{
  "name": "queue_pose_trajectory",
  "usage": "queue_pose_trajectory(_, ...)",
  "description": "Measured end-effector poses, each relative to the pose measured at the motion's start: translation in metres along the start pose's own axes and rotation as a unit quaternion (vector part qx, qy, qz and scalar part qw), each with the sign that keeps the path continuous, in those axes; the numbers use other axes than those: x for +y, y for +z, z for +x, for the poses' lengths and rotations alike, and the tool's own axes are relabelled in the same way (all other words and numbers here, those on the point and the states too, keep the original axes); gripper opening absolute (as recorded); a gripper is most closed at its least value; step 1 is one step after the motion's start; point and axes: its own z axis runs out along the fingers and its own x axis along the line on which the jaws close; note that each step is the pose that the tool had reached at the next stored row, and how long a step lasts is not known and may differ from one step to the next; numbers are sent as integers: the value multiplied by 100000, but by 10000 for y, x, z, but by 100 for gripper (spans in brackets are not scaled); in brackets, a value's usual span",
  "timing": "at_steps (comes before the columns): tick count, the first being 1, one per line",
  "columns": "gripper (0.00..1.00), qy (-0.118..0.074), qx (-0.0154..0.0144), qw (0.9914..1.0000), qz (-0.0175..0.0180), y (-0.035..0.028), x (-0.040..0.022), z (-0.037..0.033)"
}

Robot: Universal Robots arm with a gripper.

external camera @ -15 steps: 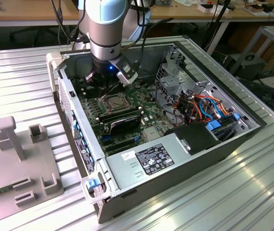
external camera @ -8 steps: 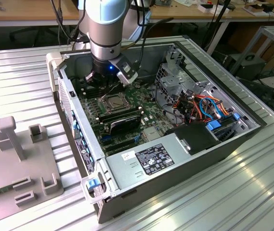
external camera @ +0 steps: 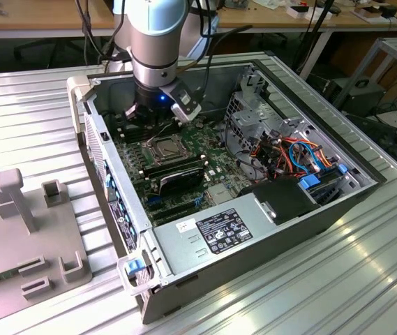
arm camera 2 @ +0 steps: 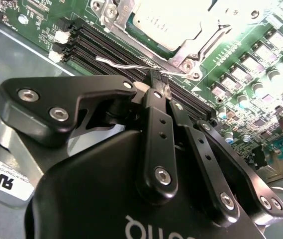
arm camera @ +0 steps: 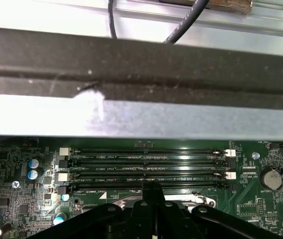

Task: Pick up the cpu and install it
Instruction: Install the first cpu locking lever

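The cpu (arm camera 2: 168,20), a flat silver-grey square, lies in the socket on the green motherboard, with the metal frame (arm camera 2: 208,37) around its edge. In the exterior view the cpu (external camera: 165,148) sits mid-board, just in front of the arm. My gripper (arm camera 2: 160,82) is down inside the case with its black fingers (arm camera 2: 153,107) pressed together, shut. The tips are at the thin wire lever (arm camera 2: 121,63) beside the socket; whether they pinch it I cannot tell. In the first wrist view the gripper (arm camera: 151,188) stands at the socket's edge, next to the empty memory slots (arm camera: 146,167).
The open computer case (external camera: 114,181) lies on a ribbed metal table. A power supply (external camera: 219,234) fills its near end, and a drive cage with coloured cables (external camera: 289,153) is on the exterior view's right. A grey fixture plate (external camera: 31,237) lies outside the case, on the exterior view's left.
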Motion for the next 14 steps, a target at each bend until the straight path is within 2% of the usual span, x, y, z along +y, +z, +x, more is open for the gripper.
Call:
queue_pose_trajectory(5,11,-199,27,99999,-472,4,-1,-36)
queue_pose_trajectory(14,11,-202,29,99999,-490,-28,-3,-58)
